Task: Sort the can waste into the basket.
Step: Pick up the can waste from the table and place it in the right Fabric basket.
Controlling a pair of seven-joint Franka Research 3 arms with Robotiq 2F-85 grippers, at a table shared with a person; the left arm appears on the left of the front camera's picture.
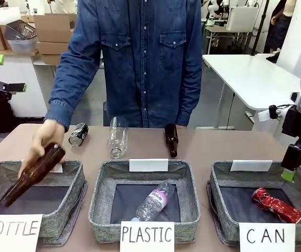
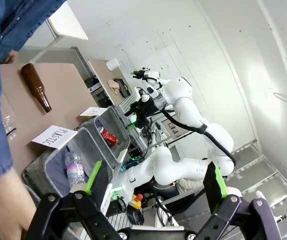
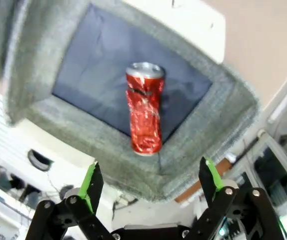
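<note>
While the crumpled red can (image 1: 277, 206) lies on its side on the dark floor of the CAN basket (image 1: 223, 181) at the lower right of the front view, the right gripper (image 1: 289, 176) hangs just above that basket's far right rim. Its own wrist view looks straight down at the can, and there its green-padded fingers (image 3: 91, 176) are spread wide with nothing between them. The left gripper (image 2: 157, 170) is likewise released, its jaws apart at the bottom of its wrist view and holding nothing. The second piece of can waste, a dark can (image 1: 78, 134) with silver ends, lies on the brown table (image 1: 218, 147) at the upper left of the front view, just beside the person's hand (image 1: 44, 137). That hand grips a brown glass bottle (image 1: 32, 176), tilted neck-down into the BOTTLE basket (image 1: 61, 220) at the lower left. In the middle, the PLASTIC basket (image 1: 100, 210) holds a clear plastic bottle (image 1: 153, 201). Behind it on the table lie an empty clear bottle (image 1: 117, 137) and another brown bottle (image 1: 171, 140).
</note>
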